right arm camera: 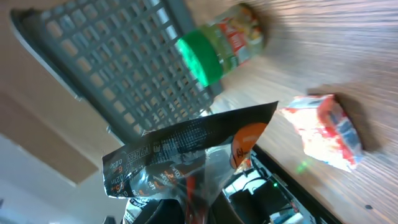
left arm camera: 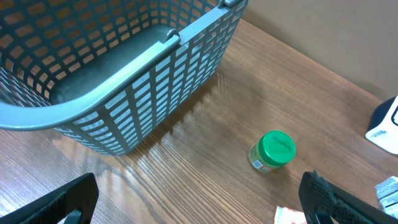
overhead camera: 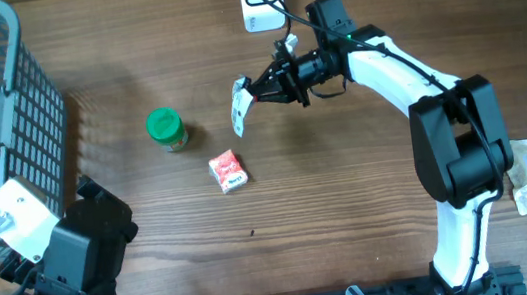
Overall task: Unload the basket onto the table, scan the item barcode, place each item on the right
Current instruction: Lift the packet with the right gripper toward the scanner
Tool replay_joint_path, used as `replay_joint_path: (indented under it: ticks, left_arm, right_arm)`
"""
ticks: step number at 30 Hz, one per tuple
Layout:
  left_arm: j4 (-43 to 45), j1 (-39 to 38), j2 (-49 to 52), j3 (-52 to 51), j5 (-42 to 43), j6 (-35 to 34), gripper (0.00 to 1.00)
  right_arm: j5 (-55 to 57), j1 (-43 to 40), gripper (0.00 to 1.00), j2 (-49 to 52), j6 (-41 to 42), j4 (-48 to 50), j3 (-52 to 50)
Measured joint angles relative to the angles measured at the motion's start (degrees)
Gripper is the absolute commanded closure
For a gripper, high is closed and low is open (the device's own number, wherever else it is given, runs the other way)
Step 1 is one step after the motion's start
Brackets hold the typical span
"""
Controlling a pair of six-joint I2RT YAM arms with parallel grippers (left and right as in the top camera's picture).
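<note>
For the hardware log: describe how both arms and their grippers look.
The right arm has white tubular links between bulky black joint housings, a black cable and a green light near the wrist; the right gripper is black. The left arm is black with a white block; the left gripper has black fingers.

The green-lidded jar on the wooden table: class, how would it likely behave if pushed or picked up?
The small green-lidded jar stands upright, so a high push might tip it. Its round body would then probably roll. Its smooth, rigid-looking sides may slip in a grip.
</note>
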Motion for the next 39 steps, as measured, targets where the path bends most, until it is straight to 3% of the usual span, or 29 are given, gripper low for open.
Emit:
replay_joint_path:
  ticks: [2,8,14,18,23,39]
  left_arm:
    - [0.0,0.0,0.0,0.0,0.0,0.0,0.00]
    - [0.0,0.0,0.0,0.0,0.0,0.0,0.00]
    - [0.0,0.0,0.0,0.0,0.0,0.0,0.00]
    - [-0.1,0.0,0.0,0.0,0.0,0.0,0.00]
    - [0.0,0.0,0.0,0.0,0.0,0.0,0.00]
    - [0.0,0.0,0.0,0.0,0.0,0.0,0.00]
  right_arm:
    - [-3.7,0.0,0.92,0.0,-0.1,4.6,-0.1]
    - [-15.7,-1.0,0.92,0.0,4.9,33.9,0.1]
    - [-17.7,-3.4,0.93,0.0,27.7,63.5,0.2]
    - [-17.5,-4.7,0.91,-0.2,50.2,88.1,0.3]
    - [-17.0,-5.7,0.91,-0.5,60.0,84.5,0.3]
    - [-17.4,-6.0,0.93,-0.5,62.9,83.4,0.3]
